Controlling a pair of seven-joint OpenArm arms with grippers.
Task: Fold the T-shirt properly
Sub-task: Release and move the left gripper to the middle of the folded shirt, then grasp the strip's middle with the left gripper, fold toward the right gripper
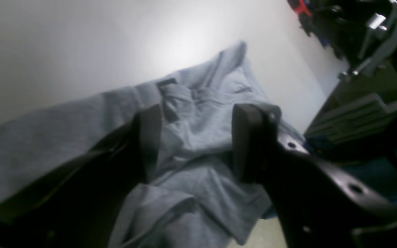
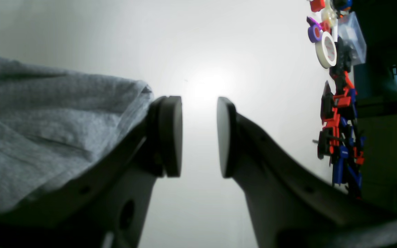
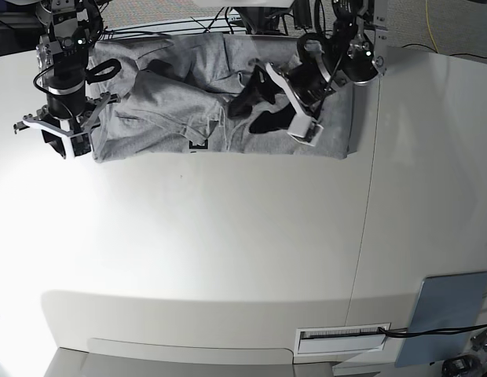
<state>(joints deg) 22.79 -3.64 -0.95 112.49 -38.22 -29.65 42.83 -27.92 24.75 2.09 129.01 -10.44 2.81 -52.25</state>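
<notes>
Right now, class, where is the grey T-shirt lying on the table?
In the base view the T-shirt lies crumpled along the far edge of the white table, stretching between the two arms, with the left pincer open just above its right portion.

The base view looks steeply down from high above onto the broad white desk (image 3: 228,243), taking in both arms at its far edge. The left wrist view sits close behind its own black fingers (image 1: 250,141), facing along them onto the rumpled heather-grey cotton T-shirt (image 1: 198,113). The right wrist view looks low across the desk past its round-padded grey fingers (image 2: 171,136). All three views share the shirt and the desk.
</notes>
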